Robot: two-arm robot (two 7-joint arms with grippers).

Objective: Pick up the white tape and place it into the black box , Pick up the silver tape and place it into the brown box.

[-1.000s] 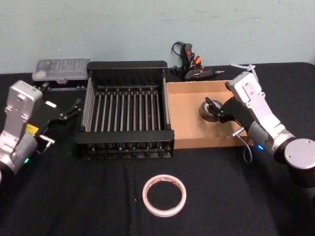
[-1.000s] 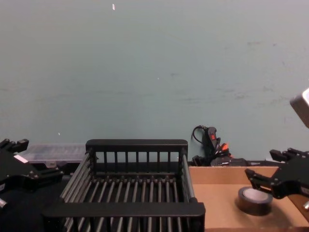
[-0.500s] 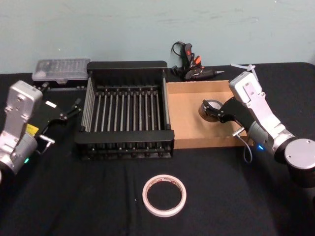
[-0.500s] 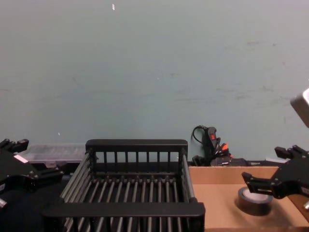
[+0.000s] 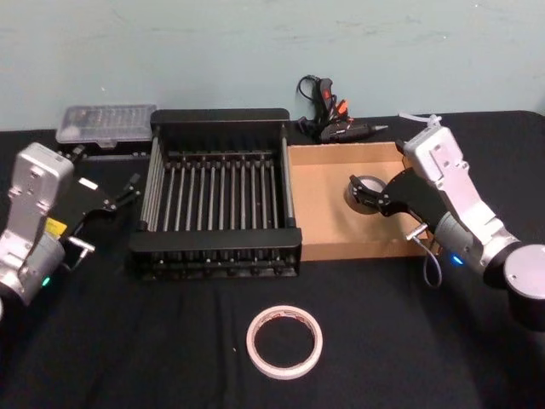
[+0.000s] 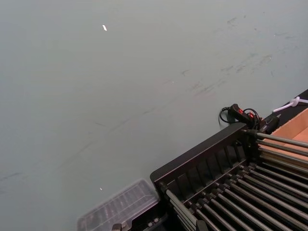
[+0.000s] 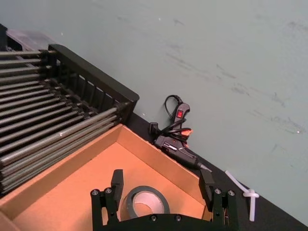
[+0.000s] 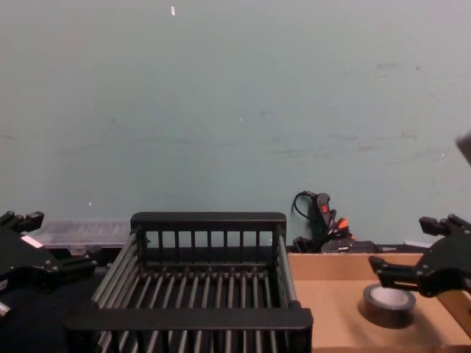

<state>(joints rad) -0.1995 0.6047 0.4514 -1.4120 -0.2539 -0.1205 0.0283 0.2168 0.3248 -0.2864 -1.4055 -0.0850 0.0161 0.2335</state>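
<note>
The white tape [image 5: 284, 342] lies flat on the black cloth near the front, apart from both arms. The black box [image 5: 220, 115] stands mid-table with nothing in it. To its right, the brown box [image 5: 319, 200] holds the silver tape [image 5: 364, 191], lying flat on the cardboard floor. My right gripper [image 5: 377, 194] hovers open just above and behind the silver tape [image 7: 144, 202], one finger [image 7: 116, 184] on each side and not touching it. In the chest view the silver tape [image 8: 388, 304] sits below the right gripper [image 8: 412, 268]. My left gripper [image 5: 119, 194] rests open, left of the black box.
A black and orange glue gun [image 5: 330, 115] with its cord lies behind the brown box, and a white zip tie [image 5: 423, 117] lies to its right. A clear plastic case [image 5: 106, 122] sits at the back left. The teal wall stands close behind the table.
My right gripper has lifted and drawn back a little to the right from the silver tape, which stays in the brown box. The left arm and the white tape have not moved.
</note>
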